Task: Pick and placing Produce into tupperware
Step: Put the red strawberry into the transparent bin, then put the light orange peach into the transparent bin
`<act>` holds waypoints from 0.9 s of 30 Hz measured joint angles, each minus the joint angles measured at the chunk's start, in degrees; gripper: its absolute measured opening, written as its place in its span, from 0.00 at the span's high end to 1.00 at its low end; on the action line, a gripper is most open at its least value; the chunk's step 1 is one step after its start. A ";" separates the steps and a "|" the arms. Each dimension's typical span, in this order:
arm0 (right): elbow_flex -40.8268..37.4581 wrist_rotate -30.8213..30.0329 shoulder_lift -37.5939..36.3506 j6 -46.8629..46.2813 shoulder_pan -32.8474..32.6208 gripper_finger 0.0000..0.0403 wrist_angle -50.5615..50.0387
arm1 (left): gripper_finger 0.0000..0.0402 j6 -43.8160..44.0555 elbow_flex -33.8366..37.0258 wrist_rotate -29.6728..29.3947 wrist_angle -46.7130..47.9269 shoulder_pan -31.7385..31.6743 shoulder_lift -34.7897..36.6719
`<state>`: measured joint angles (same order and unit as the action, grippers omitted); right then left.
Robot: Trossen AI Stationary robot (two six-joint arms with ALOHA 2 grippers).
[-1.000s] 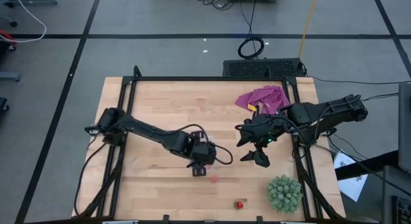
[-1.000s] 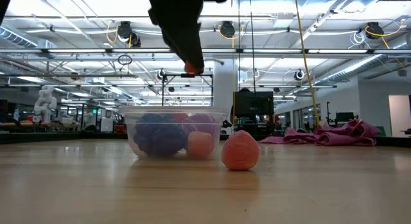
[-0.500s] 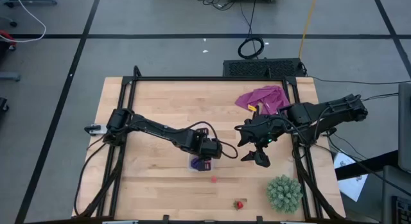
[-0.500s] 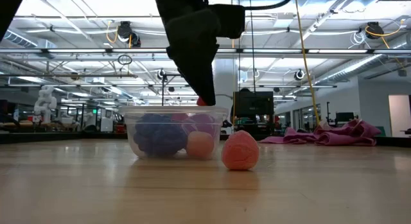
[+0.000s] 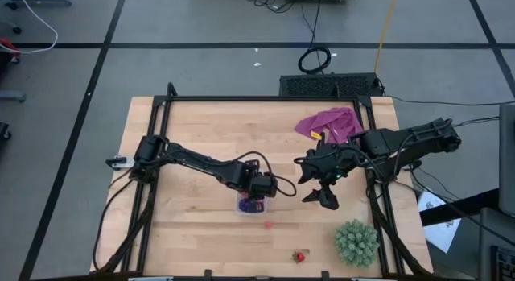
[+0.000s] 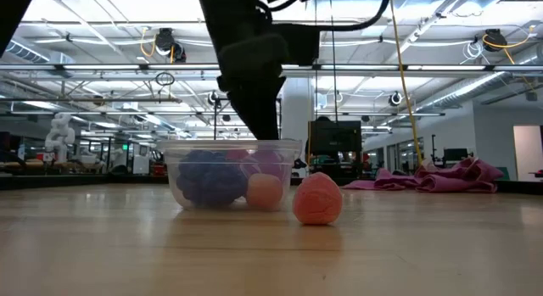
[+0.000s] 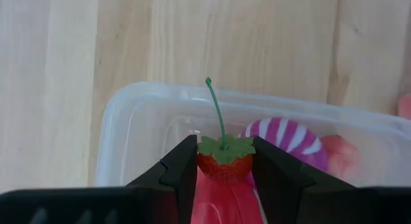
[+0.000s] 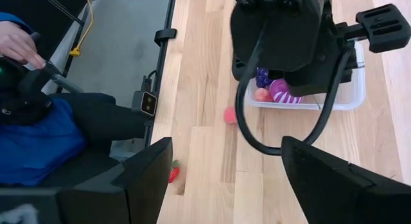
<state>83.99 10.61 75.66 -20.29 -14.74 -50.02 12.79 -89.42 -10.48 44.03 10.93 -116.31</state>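
Observation:
My left gripper (image 5: 256, 191) hangs over the clear tupperware (image 5: 253, 205), shut on a small red strawberry (image 7: 223, 165) with a green stem. In the low view its fingers (image 6: 259, 118) reach down to the tupperware's rim (image 6: 233, 144). Inside lie a purple grape bunch (image 6: 208, 179), a purple-pink striped round piece (image 7: 289, 135) and red pieces (image 7: 221, 197). A pink-red piece (image 6: 318, 198) rests on the table beside the tupperware. Another strawberry (image 5: 299, 256) lies near the table's near edge. My right gripper (image 5: 319, 197) waits open to the right of the tupperware. My left gripper pinches the strawberry's red body (image 7: 215, 167) between its two fingers (image 7: 183, 169), one on each side, just below the green leaf cap. The fingers come from above, pointing down. The strawberry is lifted clear over the tupperware's inside, stem toward the right wall.
A spiky green ball plant (image 5: 356, 242) sits at the near right corner. A purple-pink cloth (image 5: 330, 122) lies at the far right. The right wrist view shows a person (image 8: 32, 134) in blue beyond the table's near edge. Bare wood spreads on the table's left half.
My left gripper, shut on the strawberry, has moved a little toward the far edge and come down until its fingertips reach the tupperware's rim. The tupperware, hidden under the arm a second ago, shows in the high view. My right arm has kept still.

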 joint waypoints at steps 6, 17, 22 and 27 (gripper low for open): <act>0.00 0.00 0.00 0.02 0.00 0.30 0.04 | 0.67 0.92 1.74 -0.02 -1.38 -0.05 0.00; 0.00 -0.01 0.00 0.00 0.00 0.30 0.04 | 0.51 0.77 1.72 -0.04 -2.36 -0.03 0.02; 0.00 -0.02 0.00 0.02 0.00 0.30 0.05 | 0.47 0.76 1.72 -0.07 -2.12 -0.03 0.12; 0.00 -0.02 0.00 0.00 0.00 0.30 0.04 | 0.48 1.05 1.72 -0.04 -0.79 0.18 3.74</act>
<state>83.99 10.59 75.66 -20.29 -14.74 -49.98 13.83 -87.70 -10.52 43.24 11.11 -112.57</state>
